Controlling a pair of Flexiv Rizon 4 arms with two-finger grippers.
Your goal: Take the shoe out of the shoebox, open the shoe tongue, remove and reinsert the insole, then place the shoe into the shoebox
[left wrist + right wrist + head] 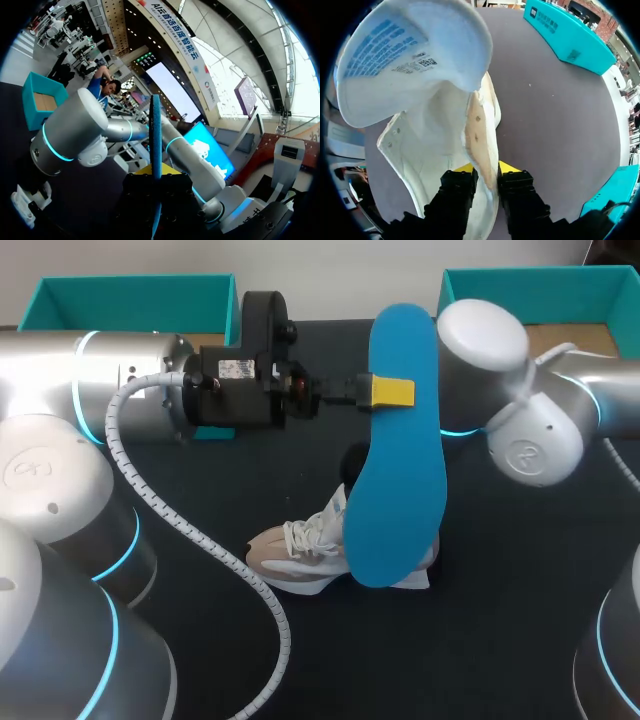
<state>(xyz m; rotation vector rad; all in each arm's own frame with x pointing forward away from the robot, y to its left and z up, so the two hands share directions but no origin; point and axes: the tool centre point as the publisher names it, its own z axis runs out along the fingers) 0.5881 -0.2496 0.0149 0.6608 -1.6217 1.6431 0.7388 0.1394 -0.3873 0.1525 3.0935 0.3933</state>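
head view overhead, wrist views close, sharing shoe (295,555)

From above, the insole (398,450) hides the shoe's (295,555) heel half, most of the right gripper (485,169) and the left gripper's (385,392) far finger. At the table's (500,590) far edge, the left box (130,302) and the right box (520,290) are cut off. In the right wrist view, the raised tongue (410,50) hides the toe.

The insole (398,450), pinched in the left gripper (385,392), screens the shoe (295,555) from above. The right gripper (486,168) clamps its side wall; the table (480,640) beside the toe lies open.
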